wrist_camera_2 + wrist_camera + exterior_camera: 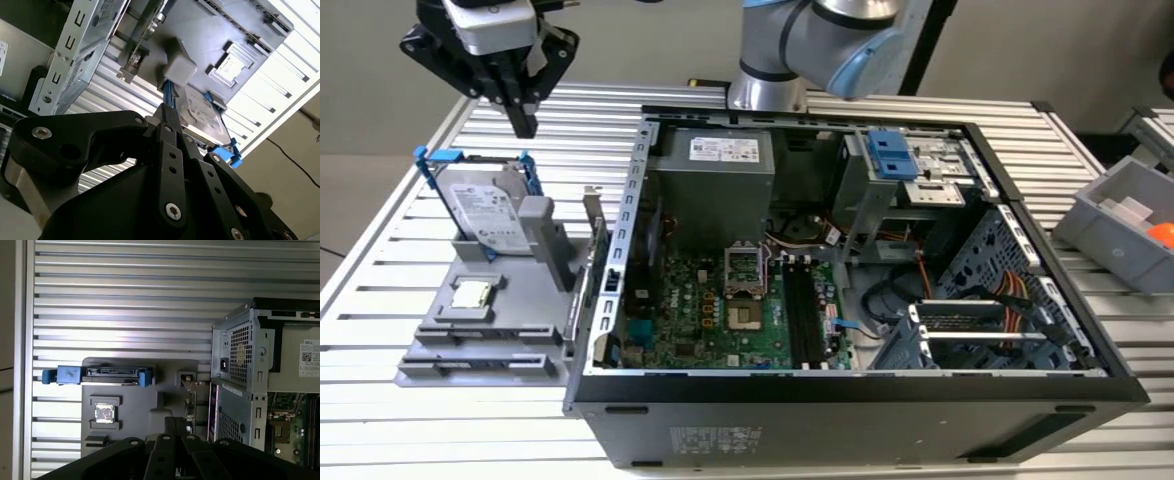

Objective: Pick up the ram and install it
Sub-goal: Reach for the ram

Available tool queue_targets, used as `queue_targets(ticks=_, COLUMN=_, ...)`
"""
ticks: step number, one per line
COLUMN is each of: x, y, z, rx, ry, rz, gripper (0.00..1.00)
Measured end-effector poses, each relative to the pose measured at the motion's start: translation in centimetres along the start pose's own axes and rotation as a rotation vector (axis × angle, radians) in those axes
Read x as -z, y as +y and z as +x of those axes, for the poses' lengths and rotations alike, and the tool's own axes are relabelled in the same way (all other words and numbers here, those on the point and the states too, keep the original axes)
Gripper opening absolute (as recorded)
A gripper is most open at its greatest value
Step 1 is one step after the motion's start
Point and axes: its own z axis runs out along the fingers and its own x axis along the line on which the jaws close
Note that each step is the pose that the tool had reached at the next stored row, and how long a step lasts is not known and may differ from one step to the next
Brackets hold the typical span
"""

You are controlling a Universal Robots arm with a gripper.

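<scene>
The thin, narrow ram sticks are in the two long slots at the grey holder's near end, in front of the processor. My gripper (523,122) hangs well above the table at the exterior view's upper left, over the holder's far end, shut with nothing between its fingers. Both wrist views show the black fingers (164,120) (175,432) pressed together. The long dark memory slots (801,312) lie on the green motherboard inside the open case.
A silver hard drive in a blue frame (487,205) stands upright in the holder, and a small square processor (471,292) lies in front of it. The open computer case (854,410) sits mid-table. A grey bin (1114,225) holds something orange at the exterior view's right.
</scene>
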Motion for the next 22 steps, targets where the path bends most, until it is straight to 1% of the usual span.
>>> queue_targets(ticks=4, x=0.00, y=0.00, z=0.36, rx=0.000, ry=0.0039, rz=0.0000, gripper=0.00)
queue_targets(ticks=14, x=0.01, y=0.01, z=1.36, rx=0.000, ry=0.0047, rz=0.0000, gripper=0.00)
queue_targets(ticks=15, x=0.01, y=0.01, z=1.54, rx=0.000, ry=0.0049, rz=0.0000, gripper=0.00)
queue_targets(ticks=22, x=0.01, y=0.02, z=2.08, rx=0.000, ry=0.0061, rz=0.0000, gripper=0.00)
